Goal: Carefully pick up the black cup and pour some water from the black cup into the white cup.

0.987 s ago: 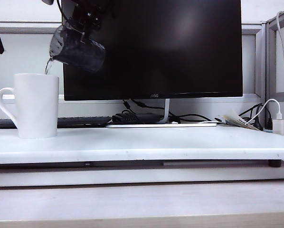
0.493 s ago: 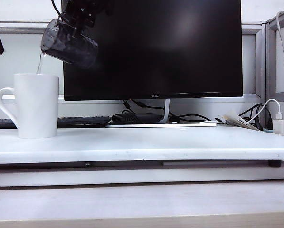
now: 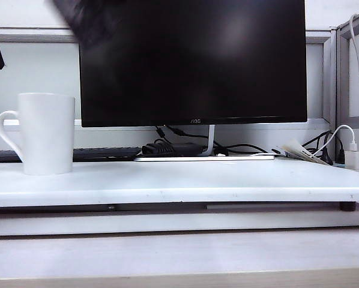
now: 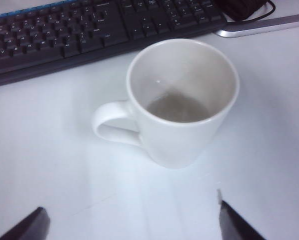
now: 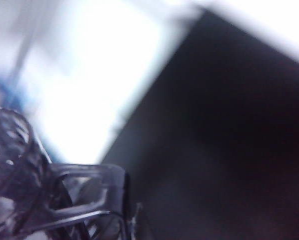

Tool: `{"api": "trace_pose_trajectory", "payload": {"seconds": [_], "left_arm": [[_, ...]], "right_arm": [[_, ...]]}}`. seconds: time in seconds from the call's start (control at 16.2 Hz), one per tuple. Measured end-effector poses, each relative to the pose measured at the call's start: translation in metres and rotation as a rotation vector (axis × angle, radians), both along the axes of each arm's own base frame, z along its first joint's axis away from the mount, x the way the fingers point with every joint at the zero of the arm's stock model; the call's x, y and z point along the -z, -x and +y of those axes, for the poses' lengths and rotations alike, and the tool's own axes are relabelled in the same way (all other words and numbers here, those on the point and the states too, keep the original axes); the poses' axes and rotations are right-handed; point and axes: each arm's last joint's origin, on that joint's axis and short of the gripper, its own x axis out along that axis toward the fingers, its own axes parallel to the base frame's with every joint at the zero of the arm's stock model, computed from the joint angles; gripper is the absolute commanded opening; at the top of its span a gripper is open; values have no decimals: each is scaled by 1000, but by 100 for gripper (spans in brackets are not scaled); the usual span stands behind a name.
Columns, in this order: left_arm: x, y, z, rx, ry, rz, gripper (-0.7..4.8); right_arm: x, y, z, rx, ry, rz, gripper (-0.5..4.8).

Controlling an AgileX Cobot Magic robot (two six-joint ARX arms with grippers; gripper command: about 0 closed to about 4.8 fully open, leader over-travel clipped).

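**Black cup held high, white cup on the shelf**

The white cup [image 3: 45,133] stands upright on the white shelf [image 3: 179,183], its loop handle toward the left edge of the exterior view, with a dark keyboard [image 3: 104,153] just behind it and a black monitor [image 3: 194,60] to its right. From the left wrist view the white cup [image 4: 182,105] is seen from above, and a shallow pool of water [image 4: 178,108] lies in its bottom.

The left gripper [image 4: 132,225] hovers above the shelf near the white cup, touching nothing. Its two dark fingertips [image 4: 24,227] stand wide apart at the frame's edge, and nothing lies between them.

The black cup [image 3: 86,21] appears in the exterior view only as a dark blur at the top, above and to the right of the white cup and well clear of its rim. In the right wrist view the black cup [image 5: 14,165] shows its dimpled dark glass, pressed against the right gripper [image 5: 64,200]. The right gripper is clenched on the black cup; its fingers [image 5: 92,192] pinch the cup's translucent handle. That view is heavily blurred, with the monitor's dark panel behind.
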Motion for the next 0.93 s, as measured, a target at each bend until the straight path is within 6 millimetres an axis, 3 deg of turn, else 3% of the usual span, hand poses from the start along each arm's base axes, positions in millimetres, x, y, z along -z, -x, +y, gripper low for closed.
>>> {"api": "trace_pose_trajectory", "payload": {"seconds": [0.06, 0.19, 0.25, 0.43, 0.56, 0.74, 0.93], "left_arm": [[0, 0, 0, 1, 1, -1, 479], [-1, 2, 0, -4, 9, -7, 479], [-2, 3, 0, -14, 26, -10, 479], [-2, 2, 0, -27, 47, -6, 479], [-3, 2, 0, -33, 62, -15, 479], [-4, 2, 0, -42, 83, -23, 479], [-5, 1, 0, -42, 85, -32, 479]], "right_arm": [[-19, 0, -22, 36, -93, 31, -6], [-38, 2, -54, 90, -152, 89, -6], [-57, 12, -86, 125, -192, 157, -6], [-90, 45, -134, 166, -227, 210, -6], [-79, 60, -147, 183, -170, 295, -6], [-25, 72, -154, 252, -100, 575, -6], [14, 77, -157, 233, -105, 631, -6]]}}
